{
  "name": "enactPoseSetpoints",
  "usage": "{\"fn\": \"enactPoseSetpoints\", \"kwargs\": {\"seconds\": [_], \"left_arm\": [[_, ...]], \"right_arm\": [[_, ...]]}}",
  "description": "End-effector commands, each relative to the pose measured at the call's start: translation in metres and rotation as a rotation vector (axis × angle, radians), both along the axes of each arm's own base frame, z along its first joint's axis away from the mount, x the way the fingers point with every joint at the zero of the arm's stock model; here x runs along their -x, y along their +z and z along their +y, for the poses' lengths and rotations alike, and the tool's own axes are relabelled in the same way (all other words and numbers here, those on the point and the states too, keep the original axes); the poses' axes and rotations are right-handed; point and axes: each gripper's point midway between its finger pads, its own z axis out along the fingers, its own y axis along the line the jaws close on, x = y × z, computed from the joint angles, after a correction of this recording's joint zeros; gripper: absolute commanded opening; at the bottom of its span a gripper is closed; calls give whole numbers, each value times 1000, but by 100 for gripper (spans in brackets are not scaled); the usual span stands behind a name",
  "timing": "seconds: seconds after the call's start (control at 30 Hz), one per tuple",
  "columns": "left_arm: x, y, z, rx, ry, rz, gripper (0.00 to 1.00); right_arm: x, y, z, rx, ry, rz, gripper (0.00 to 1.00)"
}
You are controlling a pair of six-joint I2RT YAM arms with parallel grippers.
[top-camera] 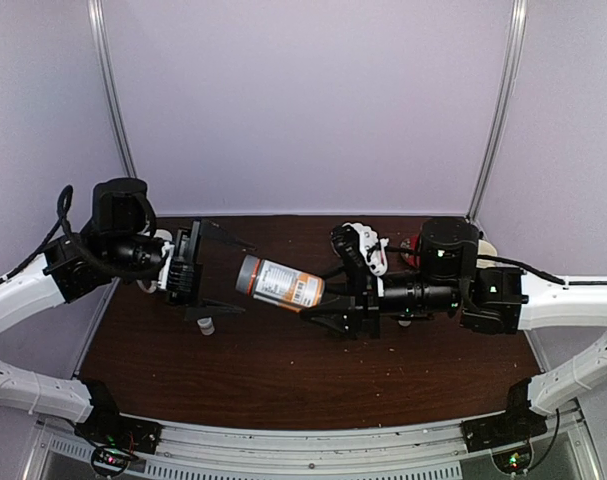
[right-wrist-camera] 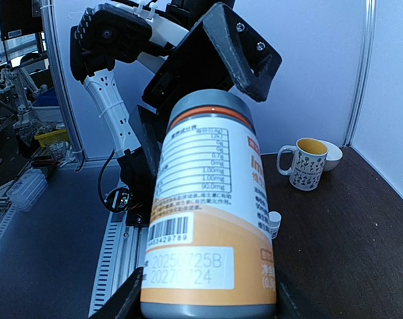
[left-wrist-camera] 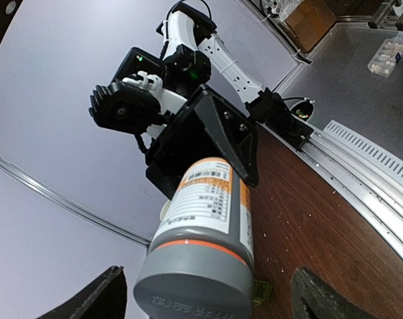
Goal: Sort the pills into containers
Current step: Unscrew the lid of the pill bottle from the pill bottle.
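The right pincer (top-camera: 323, 306) grips the bottle (top-camera: 283, 285) lying sideways across the middle, grey cap (top-camera: 248, 274) aimed left between the wide-open fingers of the nearer left pincer (top-camera: 245, 279), while no pills show and a green bit, maybe the containers (left-wrist-camera: 261, 291), peeks out below the cap.

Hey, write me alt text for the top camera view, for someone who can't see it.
The right end effector holds a grey-capped labelled bottle sideways over a dark brown table, its cap between the open fingers of the left end effector. A small white bottle sits on the table beside the left end effector.
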Motion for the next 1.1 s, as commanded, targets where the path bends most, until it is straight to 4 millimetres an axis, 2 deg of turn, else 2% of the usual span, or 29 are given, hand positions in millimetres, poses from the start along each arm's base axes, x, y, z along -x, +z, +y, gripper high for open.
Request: {"fn": "enactPoseSetpoints", "kwargs": {"seconds": [0.0, 0.13, 0.33, 0.57, 0.67, 0.83, 1.0, 1.07], "left_arm": [[-2, 13, -2, 16, 9, -38, 85], [-1, 14, -2, 25, 4, -40, 74], [-1, 19, -4, 57, 3, -17, 68], [-13, 27, -9, 33, 76, 141, 41], [-14, 28, -9, 23, 92, 219, 34], [-16, 42, -13, 16, 130, 491, 28], [-14, 50, -14, -86, 181, 814, 30], [-13, 53, -14, -119, 206, 957, 26]], "right_arm": [[1, 32, 3, -90, 18, -27, 0], [0, 31, 3, -86, 11, -29, 0], [-1, 30, 4, -81, 10, -31, 0], [-6, 29, 2, -48, -13, -90, 0], [-12, 34, -1, -49, -39, -147, 0], [-15, 36, -6, -11, -39, -390, 0], [-36, 34, -16, 82, -149, -644, 0], [-47, 34, -21, 109, -208, -723, 0]]}}
